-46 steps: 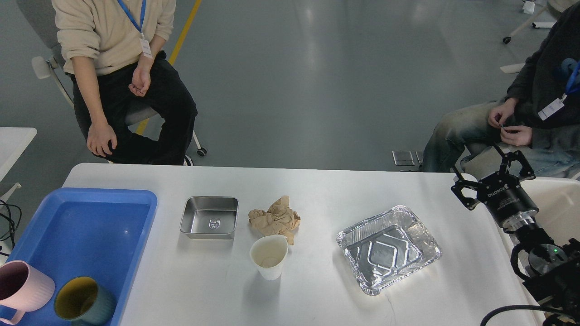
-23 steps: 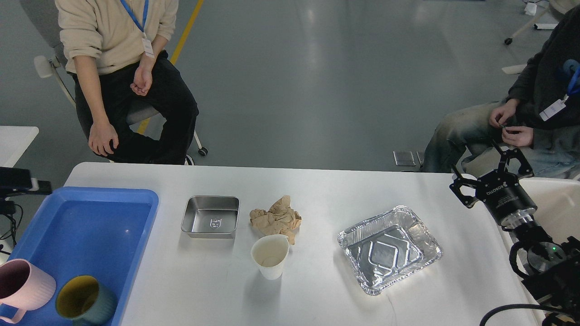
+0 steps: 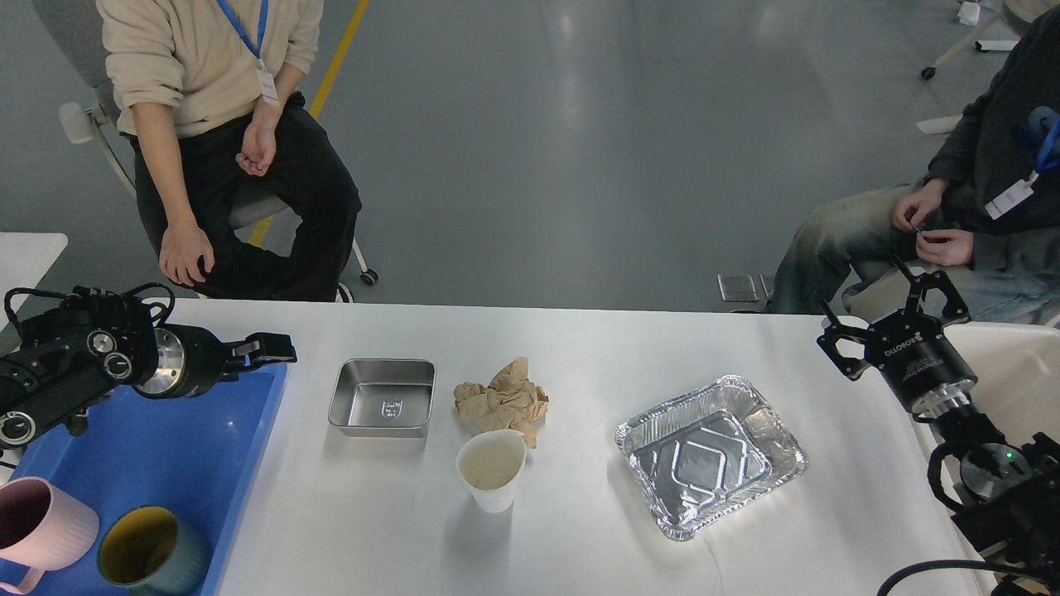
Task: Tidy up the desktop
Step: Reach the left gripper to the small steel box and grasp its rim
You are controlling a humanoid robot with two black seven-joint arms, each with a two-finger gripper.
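The white desktop [image 3: 596, 348] holds a square steel tray [image 3: 383, 396], a crumpled brown paper [image 3: 503, 399], a white paper cup [image 3: 493, 468] and a foil tray [image 3: 710, 454]. My left gripper [image 3: 273, 349] hovers over the blue tray's far right corner, pointing right toward the steel tray. It is seen side-on and dark, so I cannot tell its fingers apart. My right gripper [image 3: 890, 310] is open and empty above the desktop's far right corner, up and to the right of the foil tray.
A blue plastic tray [image 3: 166, 439] at the left holds a pink mug [image 3: 41, 523] and a teal mug [image 3: 149, 546]. Two people sit beyond the far edge, at left and right. A small white table corner [image 3: 29, 252] shows at far left.
My left arm has come into view from the left and reached over the blue tray. My right gripper has barely moved.
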